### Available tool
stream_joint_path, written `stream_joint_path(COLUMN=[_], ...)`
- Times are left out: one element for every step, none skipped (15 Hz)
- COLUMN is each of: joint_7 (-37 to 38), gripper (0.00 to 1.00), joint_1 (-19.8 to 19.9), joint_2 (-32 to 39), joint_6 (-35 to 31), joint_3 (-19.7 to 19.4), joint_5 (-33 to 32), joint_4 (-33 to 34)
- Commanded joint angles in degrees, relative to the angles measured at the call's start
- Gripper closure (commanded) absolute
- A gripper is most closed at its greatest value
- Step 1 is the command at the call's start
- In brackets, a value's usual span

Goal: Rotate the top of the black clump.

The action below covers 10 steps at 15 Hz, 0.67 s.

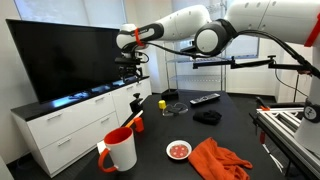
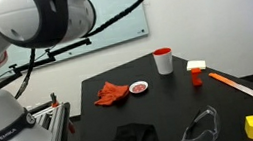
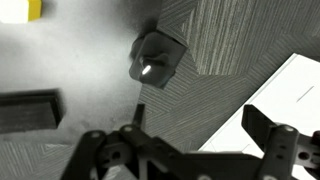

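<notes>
Hand (image 1: 127, 78), released and empty, hangs above one black clump (image 1: 135, 106), far from one mug (image 1: 122, 152), one plate (image 1: 170, 151).

The slim black clump (image 1: 135, 106) stands upright at the table (image 1: 240, 122) edge, a yellowish bit by its foot.

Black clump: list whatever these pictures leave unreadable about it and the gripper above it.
1. Black clump, in an exterior view: too small and dark to read how its top is turned.
2. Wrist view: the grey knob-like shape is blurred; whether it is the clump's top is unsure. The bottom edge cuts off the gripper.
3. In an exterior view the robot arm fills the upper left; only part of the gripper shows.
</notes>
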<state>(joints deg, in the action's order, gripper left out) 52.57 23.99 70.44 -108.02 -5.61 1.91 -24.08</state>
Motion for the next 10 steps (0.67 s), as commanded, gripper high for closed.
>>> stream_joint_path(joint_7=[-11.9,-14.9,-17.71,-20.36,-23.36,-25.86,-28.73,-31.39,-34.05,-36.7], gripper=[0.0,0.0,0.0,0.0,0.0,0.0,0.0,0.0,0.0,0.0], joint_1=[0.25,0.45,0.5,0.43,0.64,0.47,0.6,0.58,0.44,0.37], joint_2=[-6.28,-7.68,-9.07,-10.14,-11.54,-12.1,-13.25,-13.71,-14.15,-14.49], joint_6=[5.36,6.63,7.89,8.79,10.23,10.82,12.28,12.92,13.71,14.49], joint_3=[0.95,1.24,1.49,1.77,1.93,2.06,2.15,2.33,2.45,2.54], joint_5=[0.68,0.95,1.15,1.31,1.42,1.52,1.57,1.59,1.44,1.3], joint_4=[-0.54,-0.25,-0.17,-0.16,-0.2,-0.26,-0.32,-0.34,-0.35,-0.4])
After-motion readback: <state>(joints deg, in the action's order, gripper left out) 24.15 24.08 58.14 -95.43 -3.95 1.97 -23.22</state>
